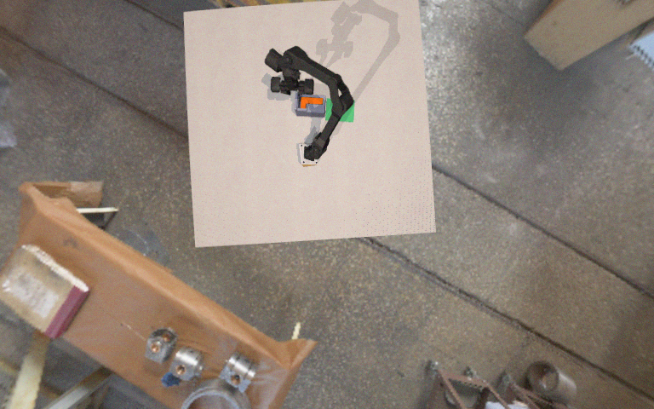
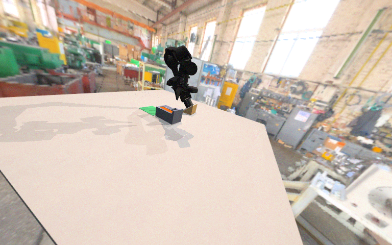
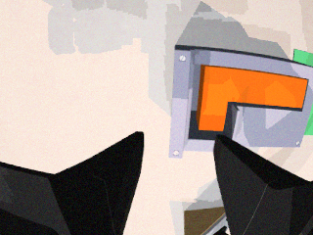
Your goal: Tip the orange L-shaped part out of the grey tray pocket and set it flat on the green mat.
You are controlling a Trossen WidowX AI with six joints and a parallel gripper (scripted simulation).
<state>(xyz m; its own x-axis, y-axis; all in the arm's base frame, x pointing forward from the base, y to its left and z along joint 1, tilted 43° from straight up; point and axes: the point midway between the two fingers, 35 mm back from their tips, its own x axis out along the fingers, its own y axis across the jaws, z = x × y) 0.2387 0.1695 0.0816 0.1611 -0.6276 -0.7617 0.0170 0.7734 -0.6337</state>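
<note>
In the wrist view the two black fingers of the black parallel-jaw gripper [image 3: 176,157] stand partly closed with bare tabletop between them, holding nothing. Beyond them the flat, bright orange L-shaped part [image 3: 225,98] lies flush in the pocket of the grey rectangular tray [image 3: 179,108]. The right finger hides part of the tray's near edge. Farther off, only a sliver of the green mat [image 3: 301,59] shows, cut by the frame edge.

The part [image 1: 308,101] lies in the tray [image 1: 308,112], with the mat [image 1: 347,114] just beside it.
</note>
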